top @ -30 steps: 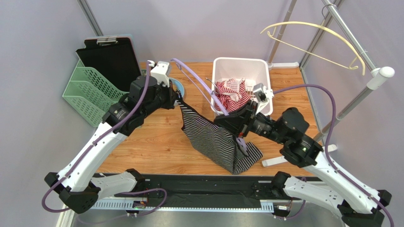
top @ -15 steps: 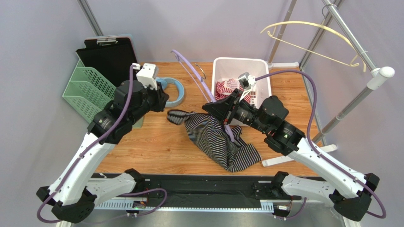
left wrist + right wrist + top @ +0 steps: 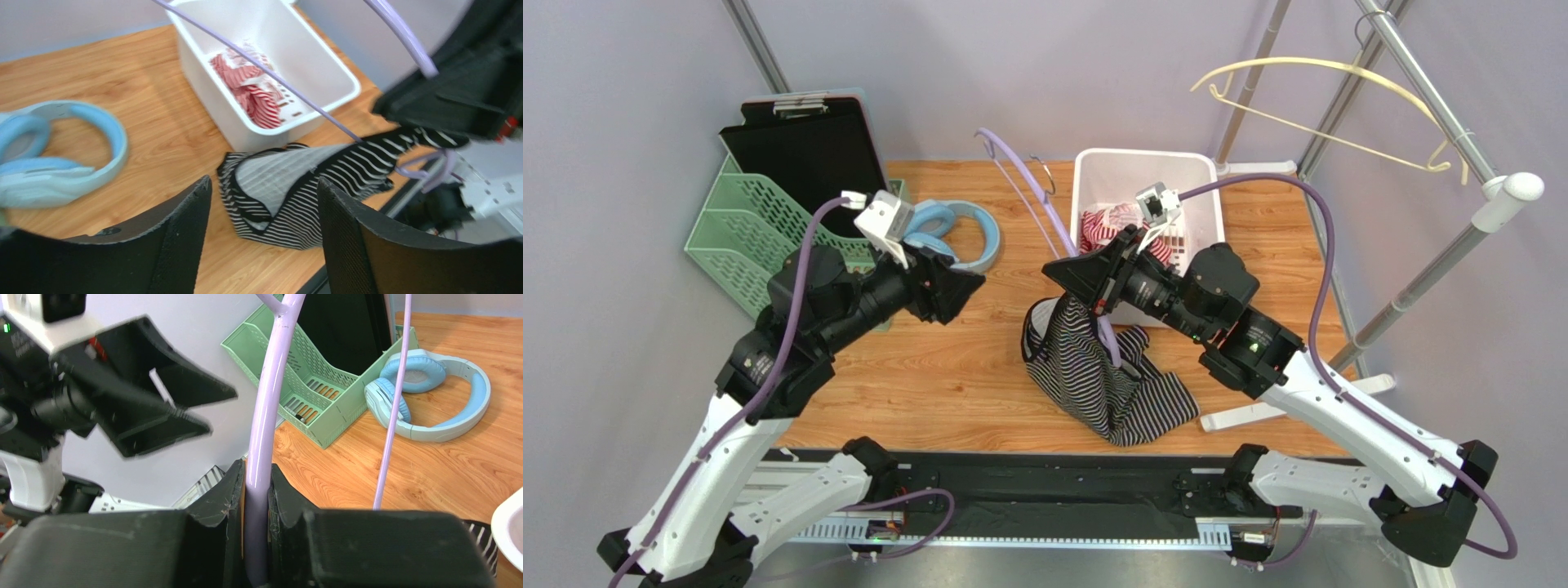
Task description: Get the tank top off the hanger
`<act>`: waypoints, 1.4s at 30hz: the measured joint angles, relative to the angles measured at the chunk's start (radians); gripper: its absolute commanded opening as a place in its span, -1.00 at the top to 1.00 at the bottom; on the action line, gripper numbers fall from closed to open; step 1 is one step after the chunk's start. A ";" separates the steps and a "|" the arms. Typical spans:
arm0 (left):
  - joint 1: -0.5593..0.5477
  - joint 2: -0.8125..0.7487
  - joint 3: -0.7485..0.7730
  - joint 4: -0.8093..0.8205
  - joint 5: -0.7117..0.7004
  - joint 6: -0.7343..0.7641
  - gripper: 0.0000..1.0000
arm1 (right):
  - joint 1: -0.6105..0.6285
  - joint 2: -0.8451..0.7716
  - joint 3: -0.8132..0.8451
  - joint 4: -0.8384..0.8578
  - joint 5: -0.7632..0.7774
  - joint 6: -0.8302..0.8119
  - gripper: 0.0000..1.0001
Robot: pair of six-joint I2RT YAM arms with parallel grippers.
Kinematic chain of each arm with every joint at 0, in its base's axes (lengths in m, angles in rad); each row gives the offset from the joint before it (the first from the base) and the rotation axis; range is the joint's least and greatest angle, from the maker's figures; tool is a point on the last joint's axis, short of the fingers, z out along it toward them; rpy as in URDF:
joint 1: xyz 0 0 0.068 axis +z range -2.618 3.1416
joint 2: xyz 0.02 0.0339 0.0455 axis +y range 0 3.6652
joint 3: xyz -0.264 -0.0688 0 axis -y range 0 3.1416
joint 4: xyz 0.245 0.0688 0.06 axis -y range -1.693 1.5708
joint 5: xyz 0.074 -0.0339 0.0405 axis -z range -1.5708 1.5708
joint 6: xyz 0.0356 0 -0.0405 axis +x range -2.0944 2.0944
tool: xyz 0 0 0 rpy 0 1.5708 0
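The black-and-white striped tank top point(image 3: 1100, 374) droops from under my right gripper point(image 3: 1075, 272), and its lower part is heaped on the table. That gripper is shut on the thick arm of the lavender hanger point(image 3: 264, 435), which stands up and back to the left. In the right wrist view the right gripper point(image 3: 258, 471) pinches the hanger tight. My left gripper point(image 3: 959, 292) hovers left of the cloth, open and holding nothing. From the left wrist, the tank top point(image 3: 294, 190) lies beyond the spread left gripper point(image 3: 264, 184), one end still up at the hanger point(image 3: 288, 92).
A white bin point(image 3: 1087, 172) holding a red-striped garment point(image 3: 1112, 227) stands behind the right gripper. Blue headphones point(image 3: 952, 233) lie at the back left, beside a green file rack point(image 3: 756, 245) with a black clipboard point(image 3: 805, 153). A cream hanger point(image 3: 1320, 74) hangs on the metal rail point(image 3: 1431, 263) at right.
My left gripper has opened, let go of the tank top's strap and risen a little. The freed cloth has slumped toward the right gripper, which still holds the hanger.
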 measured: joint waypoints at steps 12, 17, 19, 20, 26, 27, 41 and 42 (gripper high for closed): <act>0.000 -0.029 -0.113 0.202 0.206 -0.175 -0.54 | 0.000 0.024 0.068 -0.124 0.051 0.054 1.00; 0.000 0.031 -0.069 0.291 0.217 -0.287 -0.55 | 0.000 0.024 0.068 -0.137 0.034 0.073 1.00; 0.000 0.066 -0.041 0.317 0.195 -0.324 -0.57 | 0.000 0.024 0.068 -0.137 0.017 0.083 1.00; 0.000 0.080 -0.034 0.327 0.182 -0.342 -0.57 | 0.000 0.024 0.068 -0.137 0.011 0.087 1.00; 0.015 0.131 -0.030 0.372 0.077 -0.499 -0.52 | 0.000 0.021 0.063 -0.137 -0.025 0.101 1.00; 0.019 0.134 -0.030 0.377 0.055 -0.531 -0.51 | 0.000 0.019 0.060 -0.136 -0.031 0.101 1.00; 0.037 0.238 -0.007 0.430 -0.011 -0.783 -0.30 | 0.000 -0.013 0.040 -0.134 -0.115 0.100 1.00; 0.037 0.250 -0.007 0.430 -0.008 -0.795 -0.21 | 0.000 -0.013 0.039 -0.134 -0.120 0.100 1.00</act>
